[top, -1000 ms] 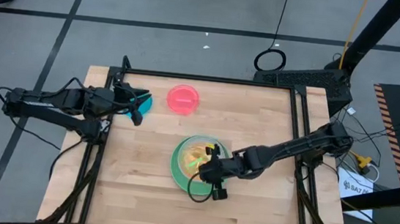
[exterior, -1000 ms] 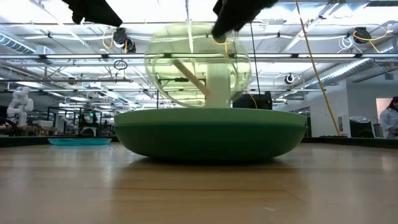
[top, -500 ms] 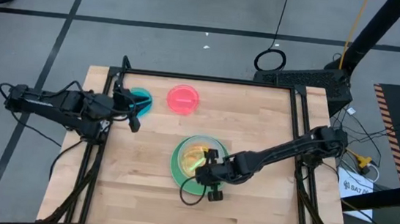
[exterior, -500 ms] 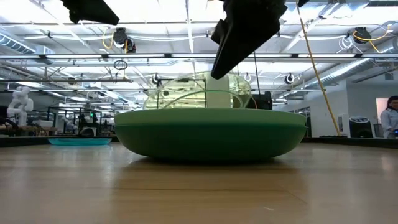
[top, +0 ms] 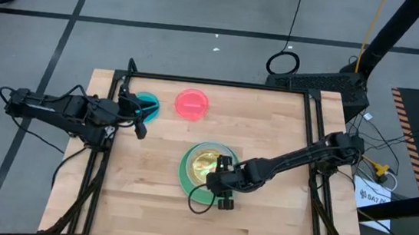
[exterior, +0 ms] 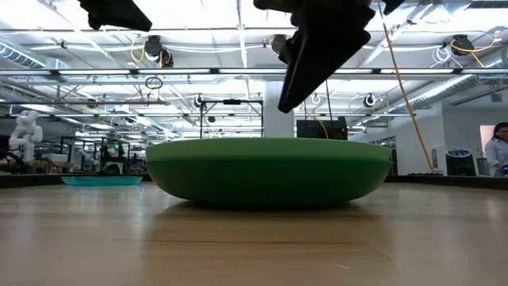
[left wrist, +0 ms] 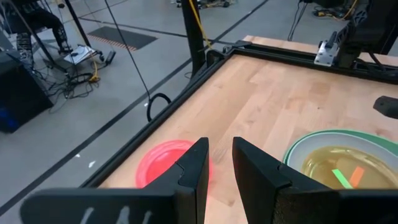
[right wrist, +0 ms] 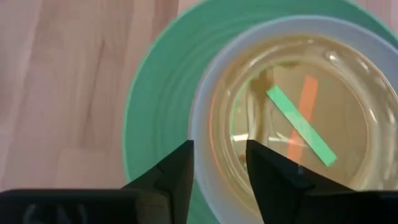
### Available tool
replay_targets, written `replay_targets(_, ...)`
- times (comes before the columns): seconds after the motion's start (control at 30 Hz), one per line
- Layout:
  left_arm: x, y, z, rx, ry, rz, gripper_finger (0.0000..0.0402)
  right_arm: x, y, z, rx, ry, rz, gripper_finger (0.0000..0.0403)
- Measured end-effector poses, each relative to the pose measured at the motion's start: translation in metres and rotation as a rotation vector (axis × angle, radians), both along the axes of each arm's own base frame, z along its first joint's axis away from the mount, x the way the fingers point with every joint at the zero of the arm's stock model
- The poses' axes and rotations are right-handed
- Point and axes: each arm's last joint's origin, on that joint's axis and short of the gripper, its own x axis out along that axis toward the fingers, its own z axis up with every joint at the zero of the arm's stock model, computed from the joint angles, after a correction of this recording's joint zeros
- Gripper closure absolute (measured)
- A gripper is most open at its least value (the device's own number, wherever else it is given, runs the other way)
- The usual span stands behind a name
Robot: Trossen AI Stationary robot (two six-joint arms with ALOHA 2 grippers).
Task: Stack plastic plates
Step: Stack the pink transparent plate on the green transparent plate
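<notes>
A stack of plastic plates (top: 204, 169) sits at the table's middle. A dark green plate (right wrist: 161, 93) is at the bottom, a pale one (right wrist: 205, 106) lies in it, and a translucent yellow-green one (right wrist: 292, 118) is on top. My right gripper (right wrist: 221, 165) hovers open over the stack's near rim, clear above it in the low view (exterior: 287, 102). A pink-red plate (top: 192, 103) and a teal-blue plate (top: 149, 102) lie flat at the far left. My left gripper (top: 141, 118) hovers high over the teal-blue plate, its fingers (left wrist: 193, 171) a little apart with nothing between them.
A dark frame (top: 220, 83) borders the table's far edge and sides. Bare wood lies to the near left and the far right of the stack. The room beyond the far edge shows racks and a person at the far right (exterior: 498, 155).
My right gripper has sunk toward the stack with the yellow-green plate, which stood tilted high above the green plate. The plate has settled flat into the stack, below the green rim in the low view, and the gripper has let go of it.
</notes>
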Motion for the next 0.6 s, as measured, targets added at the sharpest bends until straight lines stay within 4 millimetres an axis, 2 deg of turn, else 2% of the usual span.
replay_targets(0.27,0.010,-0.001,-0.006,-0.008,0.035,0.007,0.0321,-0.007,-0.009,-0.001,-0.148,0.058,0.023,0.0266)
replay_targets(0.47,0.028,-0.003,-0.013,0.009,0.071,0.002,0.0321,-0.009,-0.022,0.011,-0.199,0.031,0.091,0.0268)
replay_targets(0.6,0.039,-0.001,-0.017,0.012,0.083,0.024,0.0321,-0.018,-0.038,0.021,-0.225,-0.008,0.117,0.0268)
